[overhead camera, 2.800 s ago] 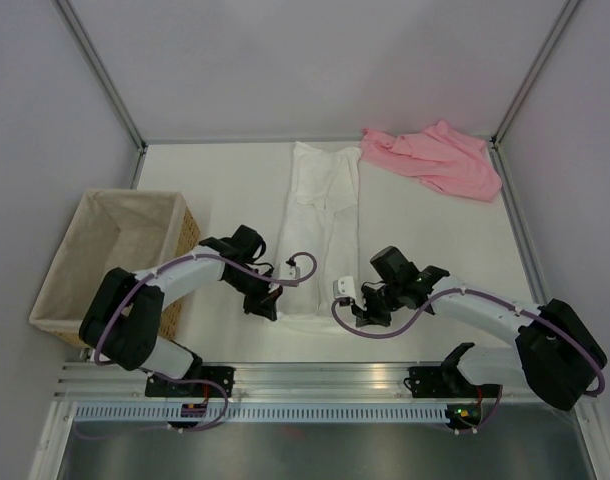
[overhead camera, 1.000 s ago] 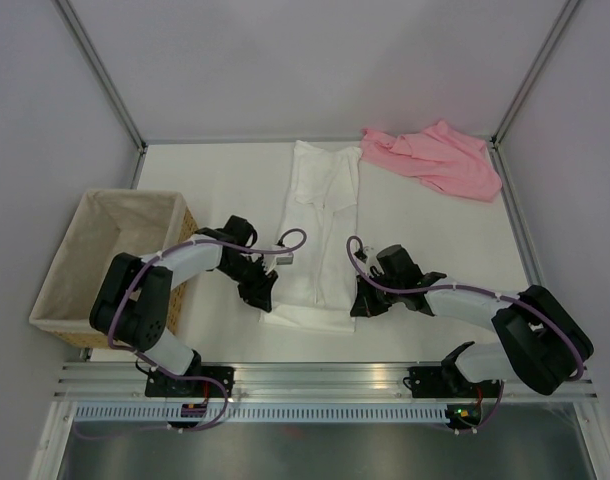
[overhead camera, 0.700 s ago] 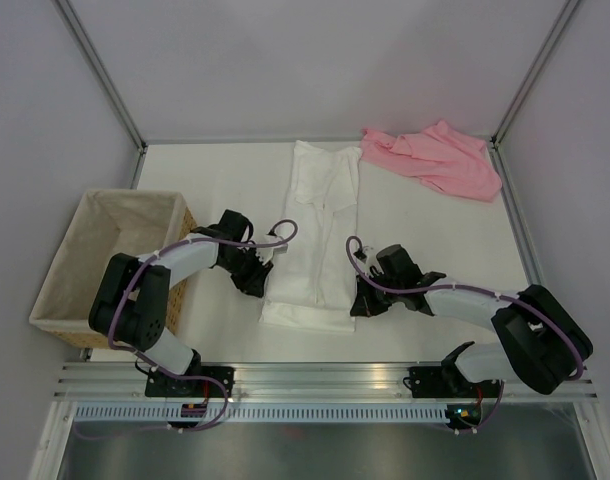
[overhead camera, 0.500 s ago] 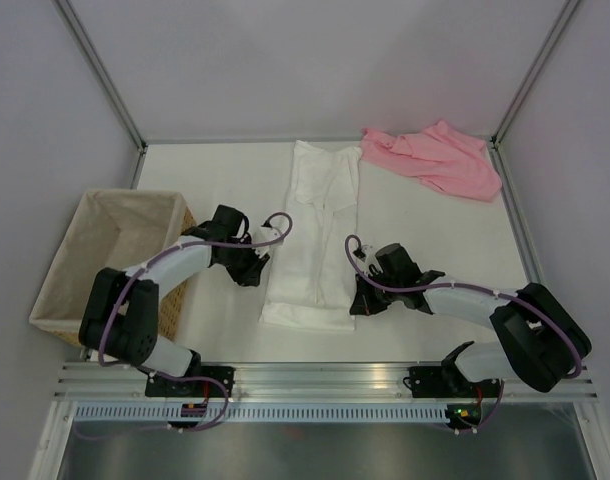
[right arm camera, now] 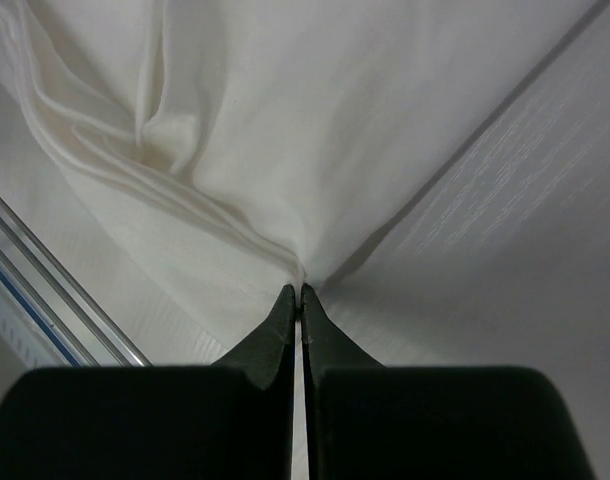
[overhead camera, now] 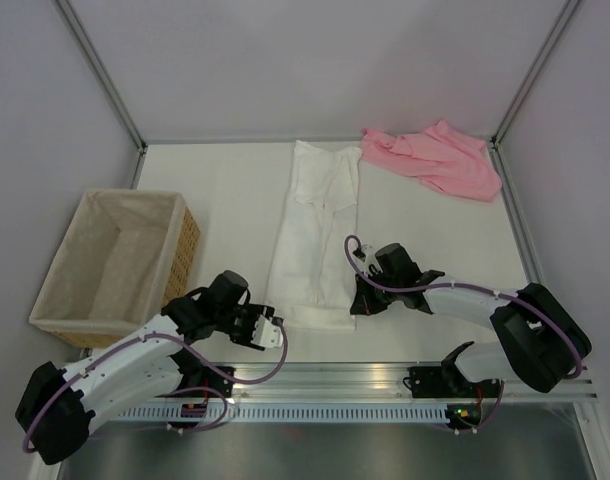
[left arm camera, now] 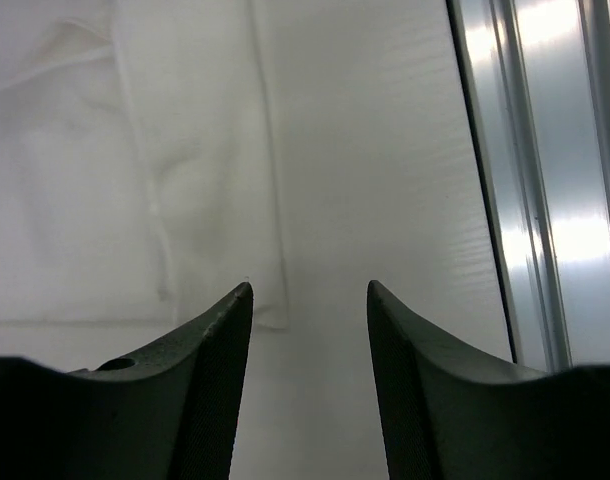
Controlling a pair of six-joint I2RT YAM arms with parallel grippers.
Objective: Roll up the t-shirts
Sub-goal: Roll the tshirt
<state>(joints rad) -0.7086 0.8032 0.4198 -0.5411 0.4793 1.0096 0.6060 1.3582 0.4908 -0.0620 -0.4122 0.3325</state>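
Two claws by white t-shirt (overhead camera: 315, 235), right claw (right arm camera: 298, 291) pinching its near corner, left claw (left arm camera: 310, 292) half-open, empty, beside the hem

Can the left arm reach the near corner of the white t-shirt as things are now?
Probably yes: the open left gripper hangs right beside that corner of the white t-shirt, and nothing stands between them.

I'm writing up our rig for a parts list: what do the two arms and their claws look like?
Both arms are alike: the left arm and right arm have white link shells between black joint housings. A thin purple cable loops along each. The left claw and right claw each have two dark, matte fingers tapering to narrow tips. No markings show.
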